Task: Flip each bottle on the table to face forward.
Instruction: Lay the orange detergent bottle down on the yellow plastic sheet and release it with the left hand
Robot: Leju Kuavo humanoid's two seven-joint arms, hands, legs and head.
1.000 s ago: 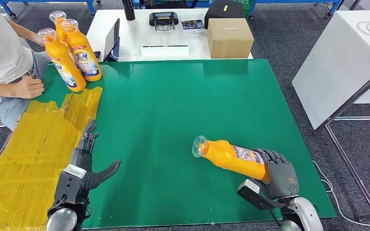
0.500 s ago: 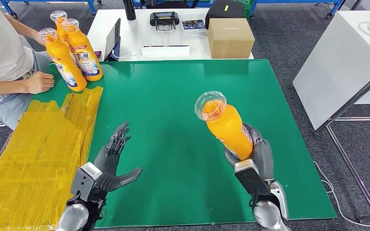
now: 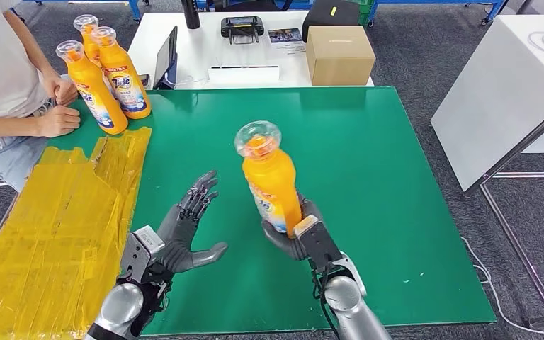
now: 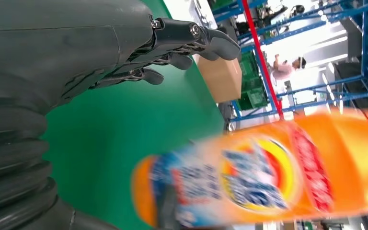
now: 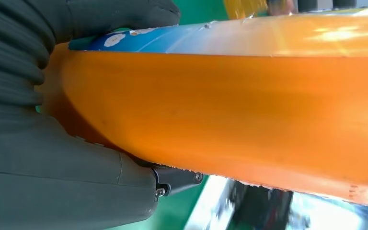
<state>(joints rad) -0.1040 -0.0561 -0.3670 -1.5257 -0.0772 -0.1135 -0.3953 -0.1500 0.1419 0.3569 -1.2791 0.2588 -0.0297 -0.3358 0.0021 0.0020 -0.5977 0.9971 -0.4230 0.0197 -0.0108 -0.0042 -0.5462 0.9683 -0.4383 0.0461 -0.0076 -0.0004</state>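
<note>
So the right hand (image 3: 292,237) has its fingers wrapped around the bottom of the orange bottle (image 3: 270,180), holding it up off the green table (image 3: 368,163), roughly over the middle and a bit toward the near edge. The bottle's long axis runs close to upright, cap end up and leaning slightly toward the left hand (image 3: 184,230), which sits just beside it with fingers spread and palm turned toward the bottle, holding nothing. Looks to me like a handover or a two-handed turn is coming, and the left is the only free hand near it. The left wrist view shows the label (image 4: 249,177) facing that palm, colourful but too blurred to read. Over at the far left corner, three more orange bottles (image 3: 113,71) stand upright, one reading "Tide".
</note>
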